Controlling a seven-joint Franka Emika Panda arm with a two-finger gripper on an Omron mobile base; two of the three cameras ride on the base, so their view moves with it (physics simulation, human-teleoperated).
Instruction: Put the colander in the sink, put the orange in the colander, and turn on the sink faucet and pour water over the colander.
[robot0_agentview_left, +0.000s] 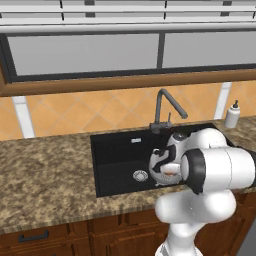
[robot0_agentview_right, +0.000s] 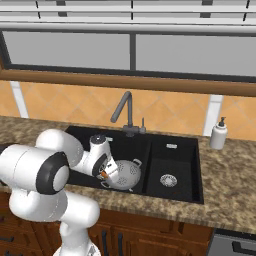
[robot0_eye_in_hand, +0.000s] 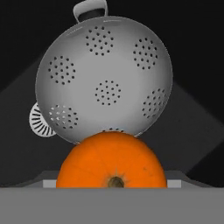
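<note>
The grey holed colander (robot0_eye_in_hand: 107, 83) sits in the large basin of the black sink (robot0_agentview_right: 175, 150), also seen from the right base as the colander (robot0_agentview_right: 126, 173). The orange (robot0_eye_in_hand: 112, 164) is pressed close at the bottom of the hand view, just above the colander's near rim. My gripper (robot0_agentview_right: 103, 174) is shut on it, and the fingertips show on either side of the fruit. From the left base the orange (robot0_agentview_left: 170, 170) peeks out under the hand. The dark gooseneck faucet (robot0_agentview_left: 167, 106) stands behind the basin. Water is out of view.
A white soap dispenser (robot0_agentview_right: 218, 134) stands on the granite counter (robot0_agentview_left: 45, 170) at the right of the sink. A round silver drain (robot0_eye_in_hand: 40, 122) lies beside the colander. The smaller basin (robot0_agentview_right: 172, 167) has its own drain. A tiled wall and a window run behind.
</note>
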